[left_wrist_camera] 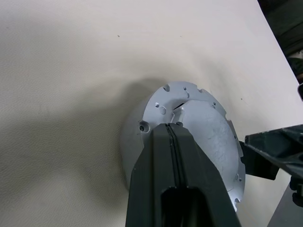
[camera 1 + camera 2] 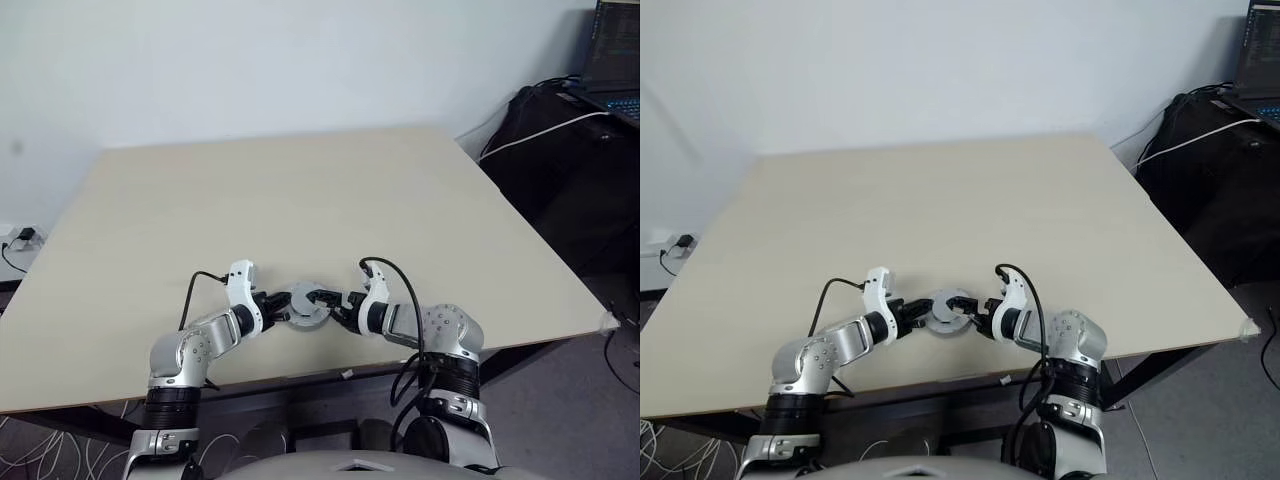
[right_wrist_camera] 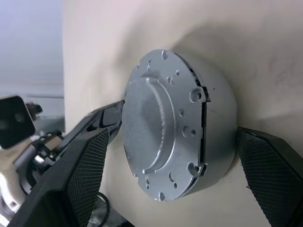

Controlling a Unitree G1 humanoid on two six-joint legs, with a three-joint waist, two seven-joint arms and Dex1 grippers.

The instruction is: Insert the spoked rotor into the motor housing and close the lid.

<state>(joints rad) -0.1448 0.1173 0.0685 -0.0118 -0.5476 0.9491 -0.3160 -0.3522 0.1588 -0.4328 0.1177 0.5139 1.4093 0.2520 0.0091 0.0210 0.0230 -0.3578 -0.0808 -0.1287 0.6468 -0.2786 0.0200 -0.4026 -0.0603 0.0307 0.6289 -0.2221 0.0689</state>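
1. Closest in, left claw [image 1: 175,142] pressed together, fingers shut tight with the tips laid on the lid [image 3: 151,127] of the motor housing [image 3: 215,118], just ahead of that claw.
2. Opposite, right claw [image 3: 170,184] spread wide, one finger standing either side of the housing, not seen touching it.
3. Between both claws, housing resting on the counter [image 2: 300,190], lid lying flat over its mouth with only a thin seam along the rim; spoked rotor hidden, probably already inside.
4. Judged step: closing the lid, nearly finished.
5. Next move likely calls for a firm press on the lid's raised centre while the spread claw braces the housing wall against sliding.
6. Beyond the claws, bare counter stretching away.
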